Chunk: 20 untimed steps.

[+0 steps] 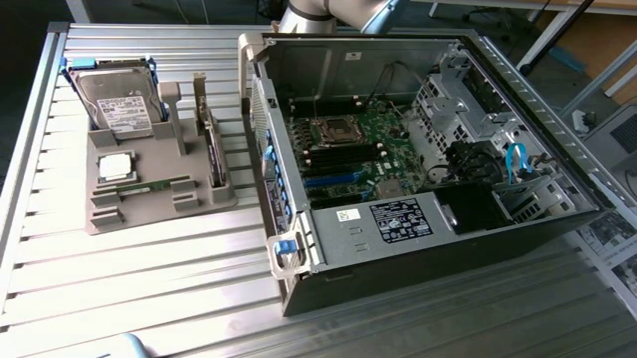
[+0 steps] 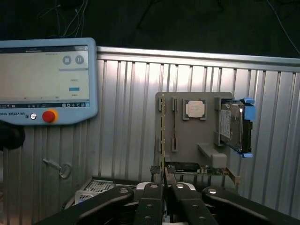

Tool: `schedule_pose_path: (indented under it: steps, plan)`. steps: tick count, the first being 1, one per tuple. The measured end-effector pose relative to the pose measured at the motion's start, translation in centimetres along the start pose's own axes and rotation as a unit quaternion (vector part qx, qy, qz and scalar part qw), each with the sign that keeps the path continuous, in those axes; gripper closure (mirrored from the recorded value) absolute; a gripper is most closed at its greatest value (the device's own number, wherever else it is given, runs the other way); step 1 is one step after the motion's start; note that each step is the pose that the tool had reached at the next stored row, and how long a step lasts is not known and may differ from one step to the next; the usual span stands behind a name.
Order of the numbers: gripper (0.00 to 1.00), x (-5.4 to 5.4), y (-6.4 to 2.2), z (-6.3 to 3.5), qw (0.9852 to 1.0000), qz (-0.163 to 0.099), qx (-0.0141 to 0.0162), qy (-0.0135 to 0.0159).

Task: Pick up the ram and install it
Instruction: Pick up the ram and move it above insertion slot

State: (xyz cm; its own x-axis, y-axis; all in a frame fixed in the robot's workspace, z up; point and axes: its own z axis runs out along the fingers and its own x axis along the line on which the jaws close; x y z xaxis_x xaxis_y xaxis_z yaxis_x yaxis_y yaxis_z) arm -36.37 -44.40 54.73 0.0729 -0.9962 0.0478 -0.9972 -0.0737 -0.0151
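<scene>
Arm (image 1: 321, 13): one, pale grey tube with a darker joint, at the upper middle edge of the exterior view.
Hand (image 2: 165, 176): black, two fingers (image 2: 151, 199), seen from the wrist; fingers drawn together, tips nearly touching; outer links splayed to either side.

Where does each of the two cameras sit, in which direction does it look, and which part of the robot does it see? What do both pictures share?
Exterior view: high up, looking down slantwise on the ribbed table, the grey holder and the open computer case; a piece of the arm shows beyond the case.
Wrist view: on the wrist, looking past the shut gripper at the table, the holder and a teach pendant.
Shared: the table, the holder, its hard drive, processor and ram.
</scene>
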Motion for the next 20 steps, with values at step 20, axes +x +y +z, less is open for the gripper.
schedule_pose_path:
  steps: [20]
  plan:
    - [0.87,0.1,-0.23,-1.26,1.0000,0.000,-0.0010,0.0000]
